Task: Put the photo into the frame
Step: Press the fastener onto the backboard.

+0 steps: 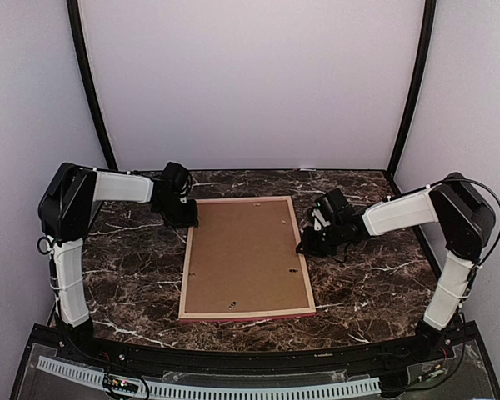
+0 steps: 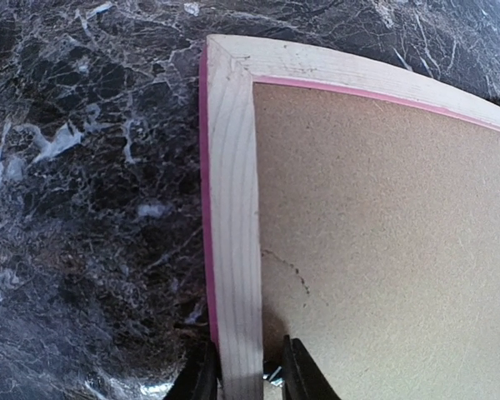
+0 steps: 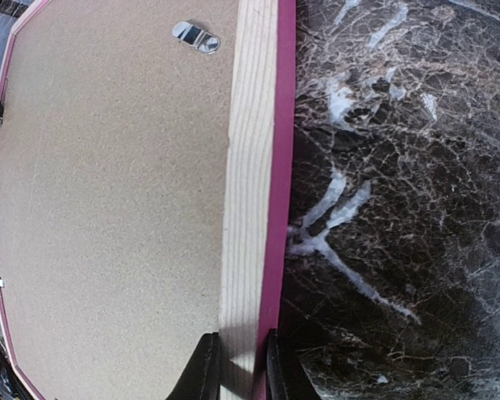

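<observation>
On the dark marble counter [image 1: 133,267], between the two arms, the frame [image 1: 247,313] lies flat with its back up, its long sides running away from the arm bases. Pale wood faces up along its rails and pink shows on the outer edge. A brown backing board [image 1: 243,254] fills its opening.

At the far left corner, the left hand [image 2: 244,371] reaches down over the left rail. One of its fingers [image 2: 202,379] is at the outer pink edge and the other stands just inside over the board. A sliver of space shows beside the inner one, so I cannot tell whether it is pinching the rail.

Midway along the right side, the right hand [image 3: 237,367] pinches the right rail, with its fingers [image 3: 202,371] pressed against both sides of the wood.

A small metal clip [image 3: 196,36] sits on the board near that rail.
</observation>
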`<state>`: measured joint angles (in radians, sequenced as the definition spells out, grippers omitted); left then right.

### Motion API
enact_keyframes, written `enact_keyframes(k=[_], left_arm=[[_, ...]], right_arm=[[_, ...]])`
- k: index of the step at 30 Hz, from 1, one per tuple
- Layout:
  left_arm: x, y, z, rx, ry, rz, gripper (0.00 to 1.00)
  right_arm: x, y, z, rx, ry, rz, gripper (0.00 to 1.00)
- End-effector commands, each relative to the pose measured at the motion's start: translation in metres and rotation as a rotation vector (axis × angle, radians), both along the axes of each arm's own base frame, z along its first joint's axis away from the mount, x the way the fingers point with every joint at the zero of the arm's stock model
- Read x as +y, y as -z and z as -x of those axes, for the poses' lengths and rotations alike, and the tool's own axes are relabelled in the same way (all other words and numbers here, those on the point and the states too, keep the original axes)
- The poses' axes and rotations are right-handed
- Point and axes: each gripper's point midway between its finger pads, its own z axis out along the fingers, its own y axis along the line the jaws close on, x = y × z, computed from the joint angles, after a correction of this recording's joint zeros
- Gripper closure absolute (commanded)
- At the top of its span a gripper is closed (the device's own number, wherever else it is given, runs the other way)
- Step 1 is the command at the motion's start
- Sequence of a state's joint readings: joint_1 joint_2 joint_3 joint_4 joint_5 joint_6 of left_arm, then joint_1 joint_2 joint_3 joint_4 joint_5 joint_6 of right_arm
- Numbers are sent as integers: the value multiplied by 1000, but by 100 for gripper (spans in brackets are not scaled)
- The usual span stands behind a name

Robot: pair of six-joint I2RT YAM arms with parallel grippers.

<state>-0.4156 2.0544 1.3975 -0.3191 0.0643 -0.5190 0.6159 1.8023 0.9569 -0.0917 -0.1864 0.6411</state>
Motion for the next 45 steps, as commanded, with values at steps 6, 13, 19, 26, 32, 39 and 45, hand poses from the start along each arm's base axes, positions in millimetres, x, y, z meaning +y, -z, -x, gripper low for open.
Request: enact_keyframes(k=[6, 13, 19, 26, 32, 39, 45], left_arm=[[-11, 30, 50, 154, 97, 31, 76], [-20, 25, 61, 204, 149, 105, 76], [-18, 22, 68, 259, 165, 177, 76], [-15, 16, 74, 298, 199, 189, 76], [-11, -2, 64, 268, 199, 217, 68], [-6, -14, 46, 222, 193, 181, 52], [4, -8, 38, 209, 178, 107, 52]], right_arm=[[-4, 35, 29, 120, -46, 40, 83], [-4, 34, 28, 117, -46, 38, 83], [-4, 34, 29, 117, -42, 34, 83], [-3, 37, 30, 116, -37, 22, 83], [-3, 38, 31, 118, -40, 20, 83], [-3, 39, 31, 116, -42, 21, 83], [-3, 41, 31, 120, -41, 20, 83]])
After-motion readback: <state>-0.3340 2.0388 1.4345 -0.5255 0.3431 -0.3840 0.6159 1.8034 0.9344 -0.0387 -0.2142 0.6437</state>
